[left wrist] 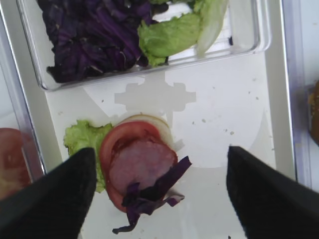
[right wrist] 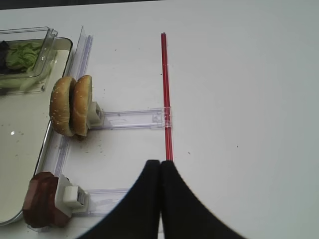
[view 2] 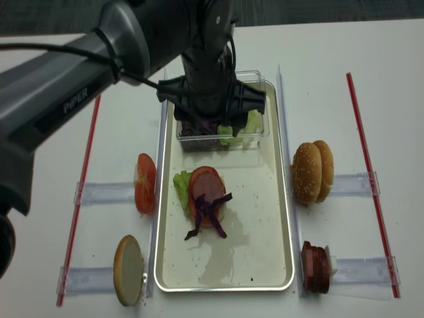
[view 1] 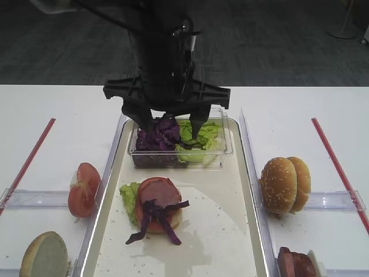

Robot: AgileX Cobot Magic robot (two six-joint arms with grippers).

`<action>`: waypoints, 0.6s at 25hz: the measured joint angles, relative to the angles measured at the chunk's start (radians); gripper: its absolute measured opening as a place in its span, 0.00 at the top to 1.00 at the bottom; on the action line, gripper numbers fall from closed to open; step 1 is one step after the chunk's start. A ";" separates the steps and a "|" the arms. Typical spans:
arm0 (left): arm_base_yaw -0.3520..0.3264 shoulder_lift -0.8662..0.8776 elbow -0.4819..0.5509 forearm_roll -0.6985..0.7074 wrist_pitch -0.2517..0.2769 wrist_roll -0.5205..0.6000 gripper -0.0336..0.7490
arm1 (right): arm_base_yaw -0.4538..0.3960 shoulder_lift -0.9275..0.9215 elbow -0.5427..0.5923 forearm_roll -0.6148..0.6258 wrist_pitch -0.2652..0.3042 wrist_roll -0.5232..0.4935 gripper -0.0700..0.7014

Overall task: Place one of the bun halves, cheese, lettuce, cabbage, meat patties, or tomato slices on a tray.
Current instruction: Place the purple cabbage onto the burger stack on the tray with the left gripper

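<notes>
Shredded purple cabbage [view 1: 163, 214] tops the tray [view 1: 228, 242] stack; left end effector [left wrist: 159, 191] gapes empty.

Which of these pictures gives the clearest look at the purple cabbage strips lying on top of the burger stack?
The left wrist view: it looks straight down on the cabbage, close and sharp, draped over the meat patty. Both high views show the cabbage smaller, though whole, on the tray. The right wrist view misses the stack entirely.

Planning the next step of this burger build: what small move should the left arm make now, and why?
Probably lift the left gripper clear of the clear box: its jaws are open and empty, and cabbage already lies on the stack on the tray.
</notes>
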 joint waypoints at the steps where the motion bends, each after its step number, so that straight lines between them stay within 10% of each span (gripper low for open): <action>1: 0.000 0.000 -0.016 0.000 0.002 0.002 0.31 | 0.000 0.000 0.000 0.000 0.000 0.000 0.86; 15: 0.000 -0.019 -0.077 -0.001 0.010 0.010 0.26 | 0.000 0.000 0.000 0.000 0.000 0.000 0.86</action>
